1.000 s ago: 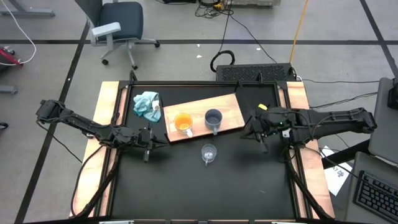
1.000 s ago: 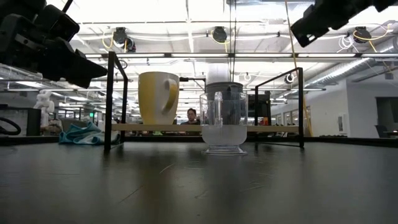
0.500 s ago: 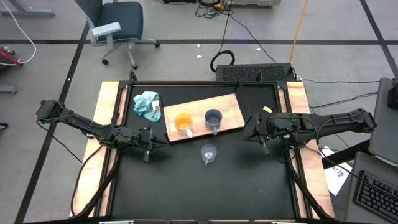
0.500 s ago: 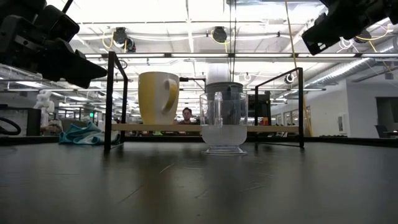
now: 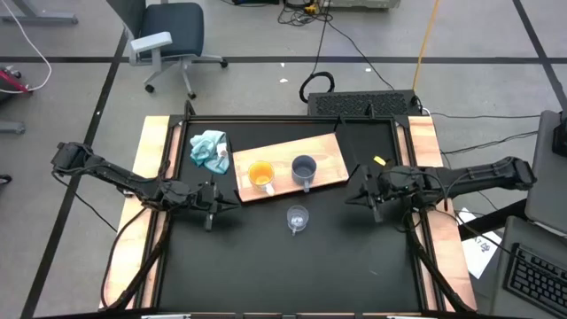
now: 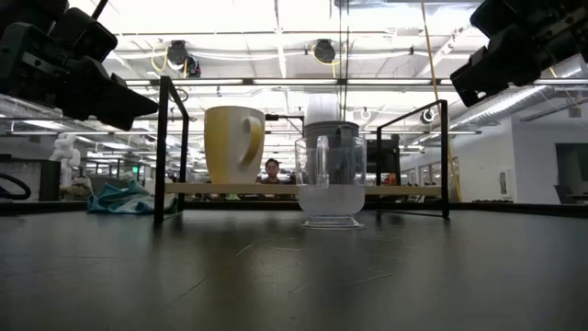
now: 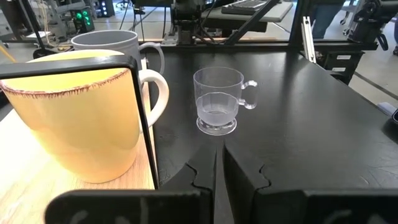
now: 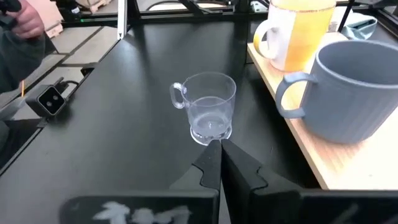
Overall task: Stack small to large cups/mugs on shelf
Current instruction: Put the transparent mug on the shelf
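no readable text, labels, brands or numbers on any object in these views

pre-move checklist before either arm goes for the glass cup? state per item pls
1. Glass cup upright on the table, off the shelf: ok.
2. Yellow mug and grey mug upright on the shelf, apart: ok.
3. Nothing stacked yet: ok.
4. Left gripper shut, empty, beside the shelf: not ok for grasping, must open.
5. Right gripper shut, empty, pointing at the cup: not ok, must open.
6. Cloth clear of both paths: ok.
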You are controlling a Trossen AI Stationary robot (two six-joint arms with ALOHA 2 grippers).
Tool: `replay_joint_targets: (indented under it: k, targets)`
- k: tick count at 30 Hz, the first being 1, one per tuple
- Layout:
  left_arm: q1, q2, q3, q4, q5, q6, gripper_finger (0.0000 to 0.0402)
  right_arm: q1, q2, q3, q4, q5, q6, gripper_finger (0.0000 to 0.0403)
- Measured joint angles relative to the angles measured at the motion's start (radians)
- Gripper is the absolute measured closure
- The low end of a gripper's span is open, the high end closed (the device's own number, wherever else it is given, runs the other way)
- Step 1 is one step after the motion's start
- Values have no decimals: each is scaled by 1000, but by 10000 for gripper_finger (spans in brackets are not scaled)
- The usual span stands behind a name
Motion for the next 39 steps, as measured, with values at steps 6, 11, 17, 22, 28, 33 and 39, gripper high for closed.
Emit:
replay_joint_targets:
  k: [6, 11, 17, 22, 28, 33, 39]
  targets:
    - [0, 0, 0, 1, 0, -27, 371, 0, -50, -57, 56, 0, 35, 403]
    - [0, 0, 1, 22, 0, -59, 371, 0, -95, -92, 57, 0, 41, 403]
    - [-32, 10, 51, 26, 7, -60, 371, 0, -148, -110, 57, -1, 45, 403]
    - [-97, 66, 137, 25, 23, -25, 368, 0, -163, -113, 47, -1, 45, 403]
    - [-124, 194, 287, 17, -27, -53, 332, 0, -163, -113, 42, -1, 45, 403]
    - [-122, 325, 463, -111, -35, -52, 299, 0, -164, -113, 41, -1, 42, 403]
    - [-121, 455, 683, -350, -51, -62, 271, 0, -198, -113, 34, -1, 38, 403]
